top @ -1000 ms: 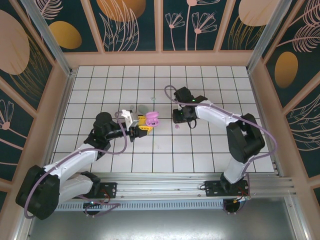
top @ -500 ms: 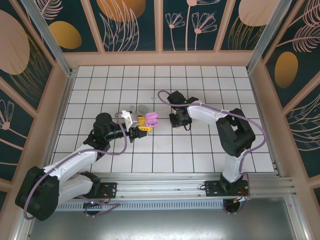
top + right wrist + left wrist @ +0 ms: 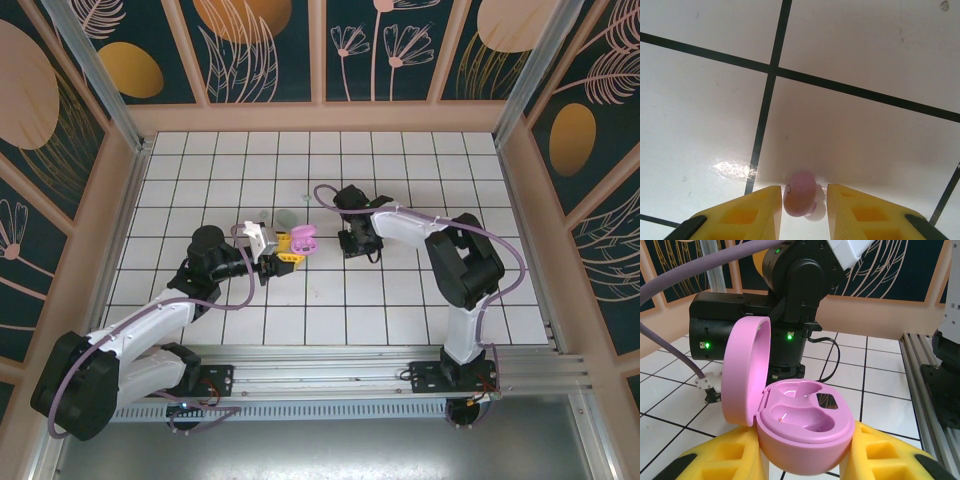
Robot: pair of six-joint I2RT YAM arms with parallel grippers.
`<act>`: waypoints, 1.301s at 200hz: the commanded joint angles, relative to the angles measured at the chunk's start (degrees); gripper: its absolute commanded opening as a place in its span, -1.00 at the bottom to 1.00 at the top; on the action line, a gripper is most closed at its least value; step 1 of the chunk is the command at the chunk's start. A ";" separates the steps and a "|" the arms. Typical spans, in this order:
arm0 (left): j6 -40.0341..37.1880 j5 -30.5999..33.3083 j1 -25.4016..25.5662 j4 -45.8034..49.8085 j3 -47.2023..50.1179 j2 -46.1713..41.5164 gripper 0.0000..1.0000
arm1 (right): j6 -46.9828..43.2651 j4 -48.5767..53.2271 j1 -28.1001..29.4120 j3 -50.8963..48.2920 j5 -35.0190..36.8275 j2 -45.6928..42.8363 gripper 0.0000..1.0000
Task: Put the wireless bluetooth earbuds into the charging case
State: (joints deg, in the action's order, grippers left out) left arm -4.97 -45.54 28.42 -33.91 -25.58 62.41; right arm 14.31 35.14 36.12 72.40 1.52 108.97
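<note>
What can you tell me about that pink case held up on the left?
The pink charging case is glossy, rounded plastic, with its hinged lid standing open at one side. Two moulded wells inside look empty. It sits upright above the tiled table, clamped between the yellow fingers of the left tool.

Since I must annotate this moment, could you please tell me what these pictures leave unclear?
- Top external: the right gripper covers whatever it holds. A pale speck on the tiles is too small to identify.
- Right wrist: whether the pink earbud touches the tiles is unclear, since shadow and blur hide the contact.
- Left wrist: the underside of the pink case is hidden between the fingers of the left gripper.
</note>
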 commanded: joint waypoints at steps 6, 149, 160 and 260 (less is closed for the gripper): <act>-0.91 -0.03 0.22 -1.51 1.13 0.00 -0.75 | 0.20 0.65 0.34 0.52 0.18 1.81 -0.42; -0.39 0.63 0.22 -0.89 1.07 -1.50 -0.75 | 0.46 -4.89 -4.37 -5.01 -6.95 -8.96 -0.63; -0.17 0.49 0.18 -1.06 0.90 -1.37 -0.74 | 0.46 -6.02 -4.39 -6.34 -8.62 -11.77 -0.64; 5.30 -0.26 0.28 -7.63 -0.37 2.07 -0.76 | -2.00 -13.51 -7.17 -12.23 -24.19 -33.89 -0.73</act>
State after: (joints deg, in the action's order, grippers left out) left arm -2.11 -44.95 28.45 -37.15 -24.53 63.61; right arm 13.43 24.69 28.97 61.25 -15.97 78.46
